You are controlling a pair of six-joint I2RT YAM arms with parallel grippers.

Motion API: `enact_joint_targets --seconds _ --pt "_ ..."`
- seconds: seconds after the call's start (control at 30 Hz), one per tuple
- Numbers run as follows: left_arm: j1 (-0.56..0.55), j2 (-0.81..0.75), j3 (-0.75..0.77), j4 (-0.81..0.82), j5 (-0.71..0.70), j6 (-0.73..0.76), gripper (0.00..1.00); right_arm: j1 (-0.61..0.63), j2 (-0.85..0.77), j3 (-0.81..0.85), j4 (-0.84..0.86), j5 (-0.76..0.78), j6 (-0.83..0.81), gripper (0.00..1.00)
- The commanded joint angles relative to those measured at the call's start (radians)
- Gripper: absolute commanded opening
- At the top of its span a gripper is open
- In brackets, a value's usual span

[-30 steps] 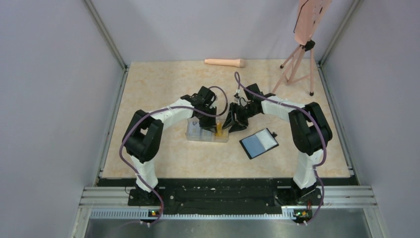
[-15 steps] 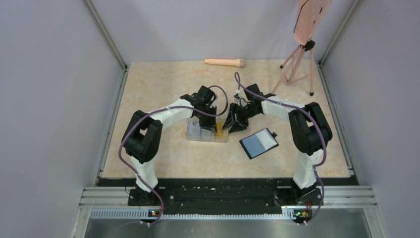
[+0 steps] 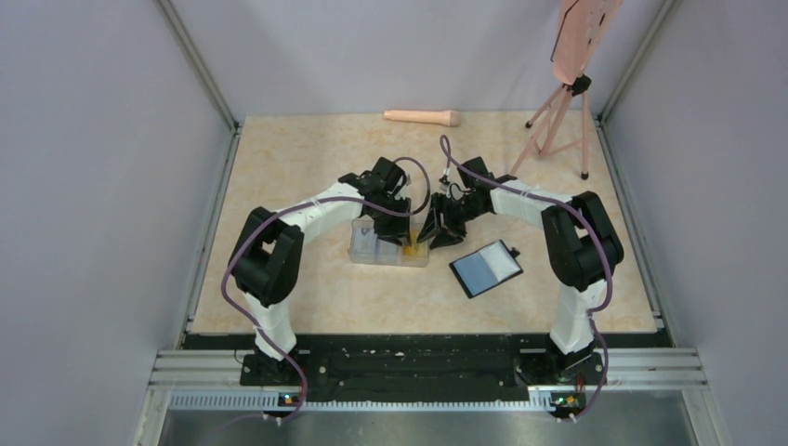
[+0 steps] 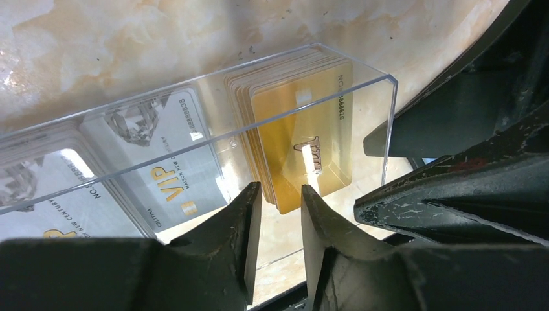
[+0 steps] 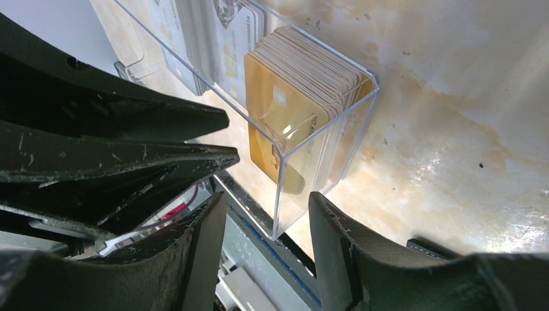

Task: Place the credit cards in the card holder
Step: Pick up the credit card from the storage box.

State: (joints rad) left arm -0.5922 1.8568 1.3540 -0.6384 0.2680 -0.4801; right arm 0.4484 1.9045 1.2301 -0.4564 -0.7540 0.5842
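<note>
**Near zone.** The card holder lies open and flat on the counter, blue-grey inside facing up. It sits right of the clear box and apart from it, in front of the right arm's forearm.

**Centre zone.** The clear box lies lengthwise across the counter. All visible credit cards stand on edge inside it. The yellow cards form a stack at the box's right end. The grey-white cards, printed "VIP", fill the compartments to their left.

**Left gripper.** The left gripper hangs over the right end of the box, pointing down at the yellow stack.
- Jaws: parted by a narrow gap.
- Position: the lower edge of the front yellow card lies just beyond the fingertips, in line with the gap.
- Load: nothing is pinched between the fingers.

**Right gripper.** The right gripper meets the box from the right.
- Jaws: roughly half apart.
- Position: the box's end corner stands between the two fingers.
- Contact: a gap shows between the corner and one finger. On the other side, contact with the box wall cannot be determined.
- Load: no card is held.

Viewed from above, the two grippers are just beside each other at the yellow end of the box.

**Far zone.** A pink cylinder lies at the far edge of the counter. A tripod stands at the far right corner and carries a pink board.
</note>
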Motion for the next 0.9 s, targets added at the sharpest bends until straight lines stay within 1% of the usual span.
enact_joint_targets --seconds 0.0,0.07,0.17,0.23,0.3,0.37,0.4,0.63,0.87 --pt "-0.005 -0.006 0.034 -0.016 -0.021 0.000 0.36 0.001 -0.043 0.001 0.012 -0.003 -0.014 0.50" --pt "-0.005 0.012 0.036 -0.021 -0.016 0.000 0.36 0.001 -0.045 0.000 0.012 -0.003 -0.013 0.50" --pt "-0.008 0.043 0.037 -0.023 -0.001 0.001 0.31 0.001 -0.048 0.001 0.012 -0.001 -0.012 0.50" --pt "-0.013 0.055 0.035 -0.019 0.009 0.003 0.26 0.001 -0.050 0.000 0.013 0.001 -0.012 0.50" --pt "-0.016 0.059 0.032 -0.010 0.026 0.003 0.16 0.002 -0.050 -0.001 0.013 0.002 -0.011 0.50" --pt "-0.022 0.059 0.034 -0.001 0.036 0.003 0.04 0.001 -0.051 0.000 0.012 0.001 -0.011 0.50" --pt "-0.022 0.056 0.034 0.001 0.039 0.003 0.00 0.002 -0.052 0.000 0.012 0.001 -0.012 0.50" --pt "-0.027 0.020 0.059 -0.004 0.030 0.006 0.00 0.002 -0.050 -0.001 0.012 -0.001 -0.011 0.50" --pt "-0.036 0.019 0.114 -0.073 -0.001 0.023 0.00 0.001 -0.048 0.003 0.011 -0.001 -0.011 0.50"
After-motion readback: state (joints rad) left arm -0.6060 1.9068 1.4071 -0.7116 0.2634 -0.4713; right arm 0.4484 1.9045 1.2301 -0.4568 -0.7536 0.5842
